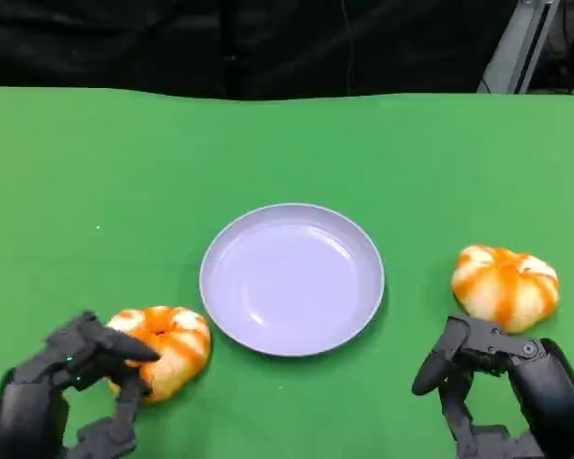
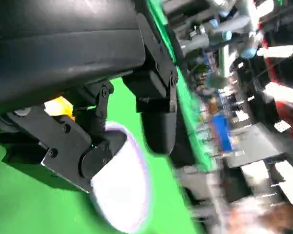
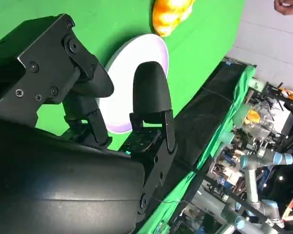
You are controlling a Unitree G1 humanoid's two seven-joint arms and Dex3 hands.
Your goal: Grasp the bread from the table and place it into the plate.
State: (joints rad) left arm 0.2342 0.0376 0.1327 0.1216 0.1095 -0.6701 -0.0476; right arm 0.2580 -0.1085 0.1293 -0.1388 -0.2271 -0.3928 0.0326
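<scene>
Curling left hand [image 1: 77,382] fingers over the near bread [image 1: 163,349] on the green table [image 1: 96,172], not touching it. Hovering right hand [image 1: 497,387], fingers apart and gripping nothing, beside second bread [image 1: 505,285]. Sitting between: plate [image 1: 293,279].

No text, label or number can be read.

plate [image 1: 292,279] between 2 breads [image 1: 167,349] [image 1: 505,284]

Glossy smooth plate [image 1: 293,279], matt green cloth table [image 1: 124,163], glazed bread [image 1: 167,346]
</scene>
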